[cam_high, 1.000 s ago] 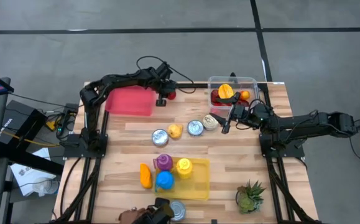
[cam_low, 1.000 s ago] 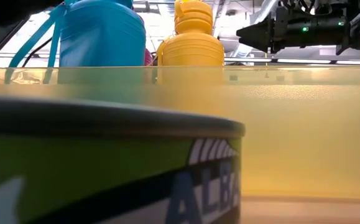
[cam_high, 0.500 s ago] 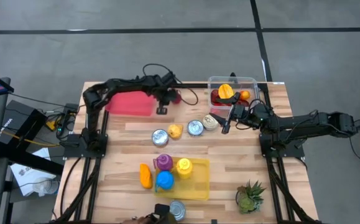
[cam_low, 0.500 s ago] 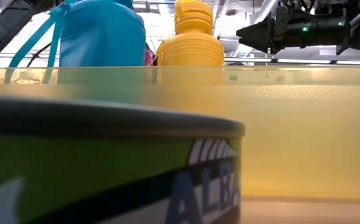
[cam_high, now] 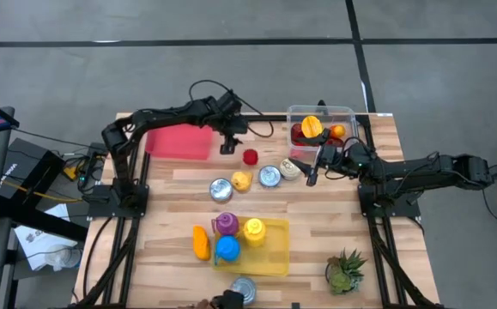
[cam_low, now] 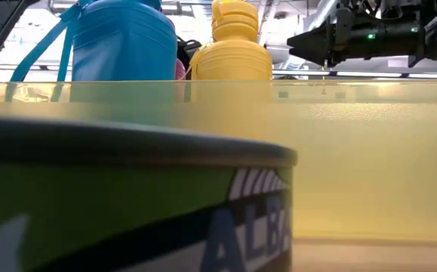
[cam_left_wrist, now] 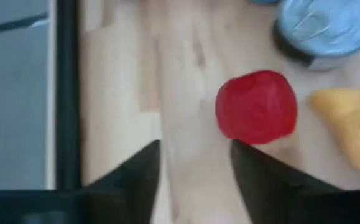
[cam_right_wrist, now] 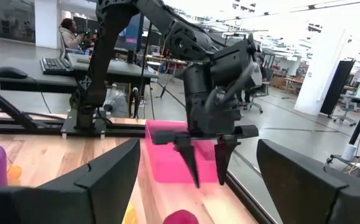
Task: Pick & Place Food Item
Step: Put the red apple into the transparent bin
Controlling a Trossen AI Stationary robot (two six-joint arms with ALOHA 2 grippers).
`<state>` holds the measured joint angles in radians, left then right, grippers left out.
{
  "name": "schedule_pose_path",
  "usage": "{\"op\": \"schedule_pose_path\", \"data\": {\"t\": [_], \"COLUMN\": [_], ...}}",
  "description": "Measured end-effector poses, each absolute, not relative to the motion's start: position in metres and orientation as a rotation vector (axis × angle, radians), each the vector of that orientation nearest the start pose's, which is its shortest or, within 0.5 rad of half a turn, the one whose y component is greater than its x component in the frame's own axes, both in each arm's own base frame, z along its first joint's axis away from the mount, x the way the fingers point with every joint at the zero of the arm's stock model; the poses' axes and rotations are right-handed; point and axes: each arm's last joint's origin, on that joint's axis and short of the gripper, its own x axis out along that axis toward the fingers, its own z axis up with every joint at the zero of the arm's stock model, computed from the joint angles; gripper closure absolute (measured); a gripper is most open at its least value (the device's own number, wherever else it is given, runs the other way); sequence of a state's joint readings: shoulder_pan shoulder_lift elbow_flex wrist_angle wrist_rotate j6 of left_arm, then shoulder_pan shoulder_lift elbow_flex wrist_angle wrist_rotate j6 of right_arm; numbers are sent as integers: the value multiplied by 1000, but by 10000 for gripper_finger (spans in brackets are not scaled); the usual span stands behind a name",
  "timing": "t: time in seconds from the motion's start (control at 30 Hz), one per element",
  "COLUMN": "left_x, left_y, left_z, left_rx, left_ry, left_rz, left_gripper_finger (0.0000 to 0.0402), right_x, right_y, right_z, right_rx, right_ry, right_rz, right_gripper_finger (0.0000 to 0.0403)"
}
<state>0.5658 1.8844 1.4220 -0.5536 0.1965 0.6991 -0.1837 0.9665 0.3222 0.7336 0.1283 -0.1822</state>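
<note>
The left arm is reaching from its base at the counter's (cam_high: pixel 171 206) nine o'clock side across the far edge, elbow bent, and its end effector (cam_high: pixel 228 146) is hanging fingers-down just beside the pink rectangular tray (cam_high: pixel 179 142), at that tray's three o'clock. Its two dark fingers (cam_left_wrist: pixel 136 180) are standing spread, pinching nothing. The small round red plastic food item (cam_high: pixel 250 157) is lying free on the bare wood at about four o'clock from that end effector, just apart from it; being nearly round, it is showing no clear long axis or pointing direction. A silver tin can (cam_left_wrist: pixel 329 28) and a yellow food piece (cam_left_wrist: pixel 350 127) are sitting near it. The right arm is stretching in from three o'clock, its end effector (cam_high: pixel 311 172) waiting with fingers spread beside the clear plastic bin (cam_high: pixel 347 116).
</note>
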Motion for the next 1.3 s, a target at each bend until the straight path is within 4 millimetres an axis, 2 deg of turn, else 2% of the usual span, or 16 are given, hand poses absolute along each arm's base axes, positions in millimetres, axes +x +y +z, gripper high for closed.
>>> {"op": "schedule_pose_path", "data": {"t": [0.13, 0.2, 0.27, 0.47, 0.67, 0.97, 1.3], "left_x": [349, 354, 359, 374, 382, 393, 397], "left_y": [195, 187, 180, 154, 141, 141, 143], "left_z": [210, 208, 207, 199, 182, 174, 150], "left_rx": [265, 258, 258, 272, 260, 289, 262], "left_ry": [1011, 1025, 1024, 1025, 1057, 1006, 1056], "left_rz": [-61, -60, -68, -126, -178, -159, -184], "left_gripper_finger": [119, 94, 85, 101, 104, 105, 105], "right_x": [194, 194, 194, 194, 194, 194, 194], "right_y": [-40, -40, -40, -40, -40, -40, -40], "right_z": [228, 227, 227, 225, 224, 223, 222], "right_rx": [-172, -172, -172, -167, -164, -163, -164], "right_ry": [-41, -32, -30, -4, 1, 13, 22], "right_rz": [-316, -315, -315, -314, -314, -313, -313], "right_gripper_finger": [91, 91, 91, 91, 91, 91, 91]}}
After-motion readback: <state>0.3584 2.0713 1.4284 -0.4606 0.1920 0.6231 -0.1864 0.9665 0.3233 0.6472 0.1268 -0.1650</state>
